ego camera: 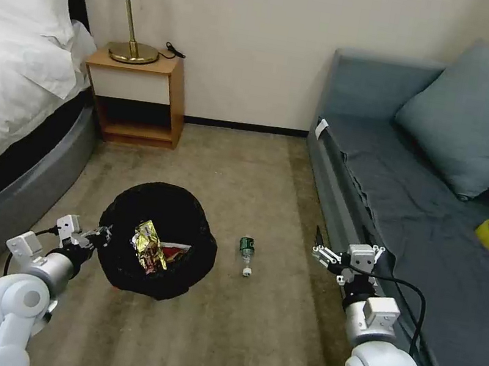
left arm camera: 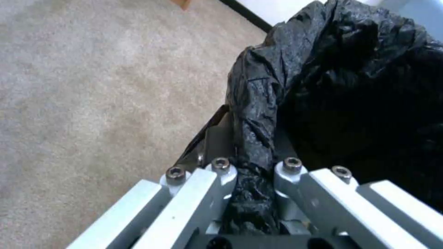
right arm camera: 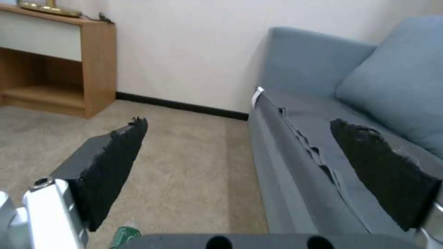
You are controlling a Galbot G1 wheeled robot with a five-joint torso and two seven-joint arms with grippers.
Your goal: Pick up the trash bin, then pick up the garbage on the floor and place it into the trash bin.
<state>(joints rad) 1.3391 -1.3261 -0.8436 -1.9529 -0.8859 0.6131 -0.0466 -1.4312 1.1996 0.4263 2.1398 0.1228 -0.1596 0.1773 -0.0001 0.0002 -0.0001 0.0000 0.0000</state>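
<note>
So the left tool (ego camera: 101, 234) is clamped on the rim of the round black-bagged trash bin (ego camera: 128, 214), lower-left of centre in the head view, gold foil wrapper (ego camera: 148, 244) inside. Right tool (ego camera: 329, 257) hangs wide apart by the grey sofa (ego camera: 409, 234), and the small clear green-labelled bottle (ego camera: 247, 254) lies on the carpet between them.

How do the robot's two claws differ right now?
The left gripper is shut on the trash bin, pinching its black bag at the rim; the right gripper is open and holds nothing. The left sits by the bin over the carpet; the right hangs beside the sofa, near the bottle. Both have dark finger pads.
</note>
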